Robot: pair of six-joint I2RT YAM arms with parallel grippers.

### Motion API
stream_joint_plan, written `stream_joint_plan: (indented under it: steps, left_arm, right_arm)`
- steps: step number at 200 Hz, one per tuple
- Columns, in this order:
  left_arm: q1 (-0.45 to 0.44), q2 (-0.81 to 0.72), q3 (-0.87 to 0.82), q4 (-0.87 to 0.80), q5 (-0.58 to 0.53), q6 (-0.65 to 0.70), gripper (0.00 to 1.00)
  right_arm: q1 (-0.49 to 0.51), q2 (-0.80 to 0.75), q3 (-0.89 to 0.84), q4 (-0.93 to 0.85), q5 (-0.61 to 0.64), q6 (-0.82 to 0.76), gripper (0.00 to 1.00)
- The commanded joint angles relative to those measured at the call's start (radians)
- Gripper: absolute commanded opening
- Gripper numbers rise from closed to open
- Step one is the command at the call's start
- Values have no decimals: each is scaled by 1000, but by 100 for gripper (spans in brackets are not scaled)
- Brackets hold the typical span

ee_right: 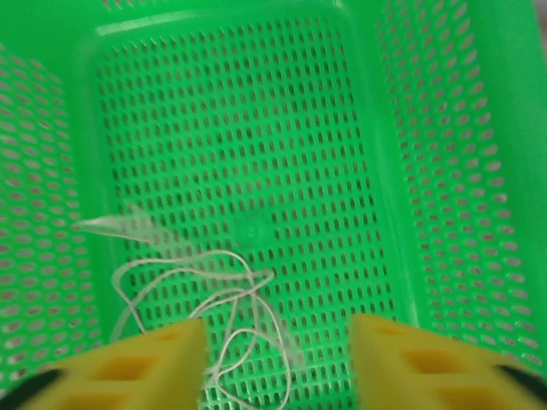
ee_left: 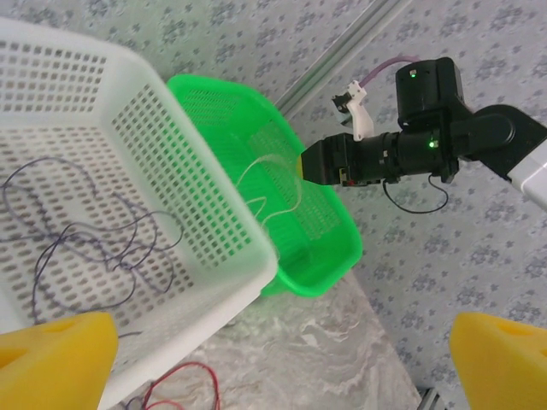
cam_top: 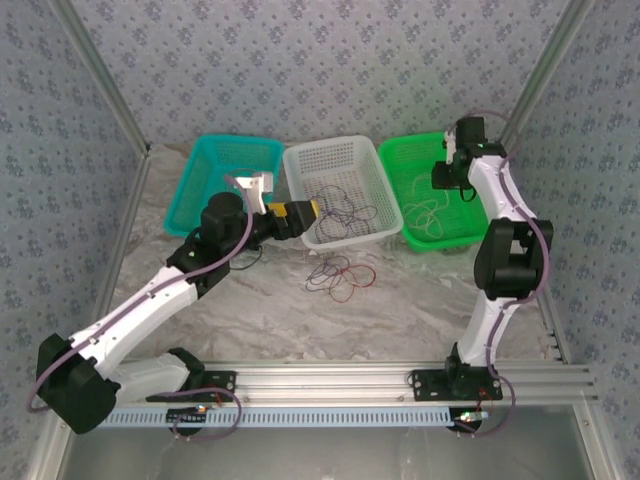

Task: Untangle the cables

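From the top view we see three baskets in a row at the back of the bench [cam_top: 400, 320]: a teal basket [cam_top: 200, 190], a white basket [cam_top: 330, 160] and a green basket [cam_top: 415, 155]. Dark cables [cam_top: 345, 212] lie curled in the white basket, and a pale cable [cam_top: 425, 215] lies in the green one. A red cable [cam_top: 355, 280] is looped with another dark strand on the bench, just in front of the white basket. The left gripper [cam_top: 312, 210] hangs at the white basket's left rim, and the right gripper [cam_top: 442, 178] hangs over the green basket.

In the left wrist view the left gripper [ee_left: 278, 367] stands wide, its yellow fingers [ee_left: 55, 363] at opposite edges with nothing between them. Below it we see the white basket's corner with the dark cables [ee_left: 85, 239] inside, and the red cable [ee_left: 184, 376] on the bench.

In the right wrist view the right gripper [ee_right: 278, 359] is parted and holds nothing. The pale cable [ee_right: 197, 282] lies loose on the green basket's floor [ee_right: 256, 128], beneath the gap.
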Motion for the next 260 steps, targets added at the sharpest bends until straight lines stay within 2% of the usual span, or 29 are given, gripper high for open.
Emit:
stream_joint_plan:
  steps: [1,12,25,73,131,149,184,216,260]
  left_arm:
    - [6,-53,-23,-10,-41,-1,100]
    - [7,-67,-34,-22,-50,4,99]
    - [6,-79,-44,-41,-63,12,99]
    - [7,-125,-79,-161,-158,51,99]
    - [10,-134,-183,-201,-187,26,99]
    - [10,-127,-204,-198,-189,23,99]
    - [10,-100,-220,-187,-187,9,99]
    - [9,-78,-212,-169,-177,0,100]
    - [10,-67,-209,-154,-169,-8,99]
  right_arm:
    - [-3,31,73,-112,106,66,84]
    - [-8,37,89,-130,122,81,93]
    - [-13,29,99,-139,120,99,96]
    - [37,-170,-38,-39,-39,122,96]
    - [314,-541,-454,62,-186,195,86]
    - [406,-601,-596,74,-176,256,83]
    - [547,-629,-813,166,-171,329,78]
    - [666,-601,-936,323,-179,347,74]
    - [714,-534,-967,405,-160,359,65]
